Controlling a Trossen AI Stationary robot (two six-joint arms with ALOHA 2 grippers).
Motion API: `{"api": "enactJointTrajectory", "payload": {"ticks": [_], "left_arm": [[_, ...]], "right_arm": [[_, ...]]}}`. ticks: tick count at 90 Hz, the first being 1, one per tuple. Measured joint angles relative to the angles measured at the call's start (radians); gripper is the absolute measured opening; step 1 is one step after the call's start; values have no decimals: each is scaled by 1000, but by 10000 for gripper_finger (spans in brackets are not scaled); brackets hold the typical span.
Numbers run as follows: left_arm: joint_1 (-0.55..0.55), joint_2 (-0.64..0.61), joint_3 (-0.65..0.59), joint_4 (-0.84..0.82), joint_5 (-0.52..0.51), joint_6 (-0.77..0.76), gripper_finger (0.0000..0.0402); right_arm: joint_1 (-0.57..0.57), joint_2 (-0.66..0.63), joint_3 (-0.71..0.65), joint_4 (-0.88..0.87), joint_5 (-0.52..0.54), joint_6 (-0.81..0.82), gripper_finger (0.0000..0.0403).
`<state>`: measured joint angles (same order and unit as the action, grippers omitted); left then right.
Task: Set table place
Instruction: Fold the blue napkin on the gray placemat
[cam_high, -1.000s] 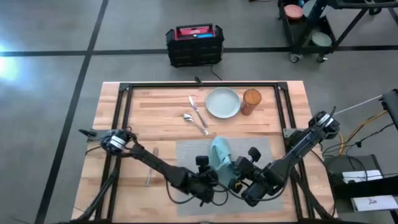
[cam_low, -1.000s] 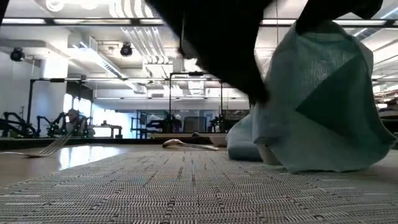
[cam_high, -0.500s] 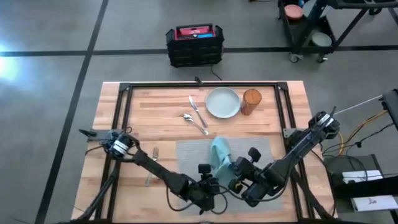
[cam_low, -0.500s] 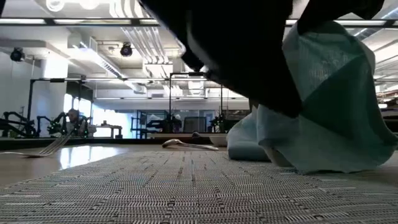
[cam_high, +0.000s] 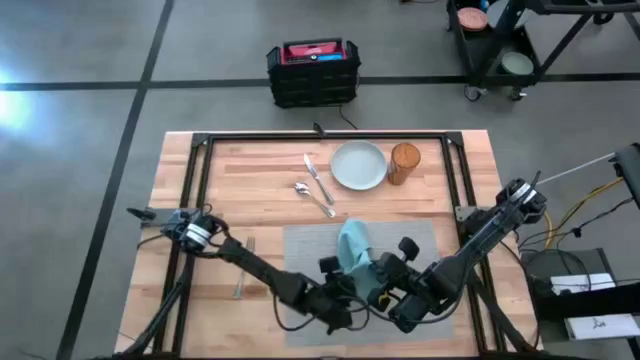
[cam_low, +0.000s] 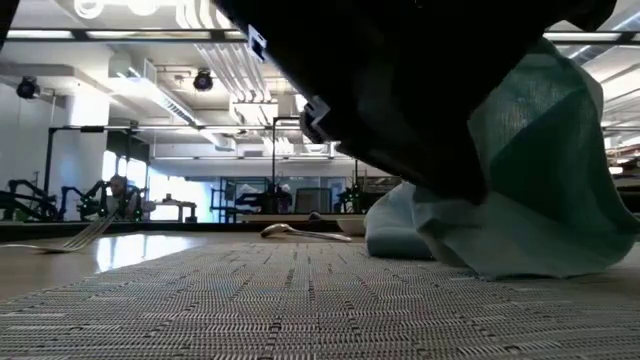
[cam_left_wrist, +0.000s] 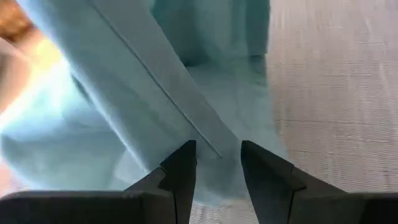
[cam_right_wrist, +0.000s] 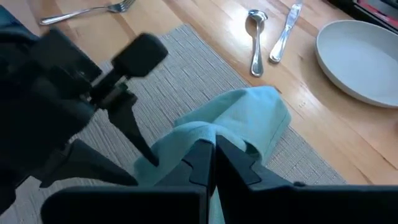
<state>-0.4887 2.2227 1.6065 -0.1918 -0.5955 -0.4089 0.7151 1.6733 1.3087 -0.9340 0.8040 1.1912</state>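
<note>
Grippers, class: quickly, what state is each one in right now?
Left gripper: open, fingers either side of a napkin fold.
Right gripper: shut on the napkin.

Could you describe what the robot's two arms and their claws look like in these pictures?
Both arms are dark, nearly black, built from slim jointed links. The left arm has a pale silvery ring at its base joint. The left claw has two flat, dark, tapering fingers with angular tips. The right claw has similar dark wedge-shaped fingers. Yellow and white cables lie beside the right arm's base.
</note>
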Motion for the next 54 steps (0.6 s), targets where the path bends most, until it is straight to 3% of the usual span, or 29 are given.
{"api": "enactJointTrajectory", "payload": {"ticks": [6, 35, 54], "left_arm": [[3, 0, -8, 41, 38, 0, 130], [20, 16, -20, 53, 27, 23, 216], [34, 77, -20, 99, 14, 13, 237]], "right_arm": [[0, 0, 0, 1, 0, 0, 0], [0, 0, 0, 6, 0, 1, 0], [0, 1, -1, 13, -5, 1, 0]]}}
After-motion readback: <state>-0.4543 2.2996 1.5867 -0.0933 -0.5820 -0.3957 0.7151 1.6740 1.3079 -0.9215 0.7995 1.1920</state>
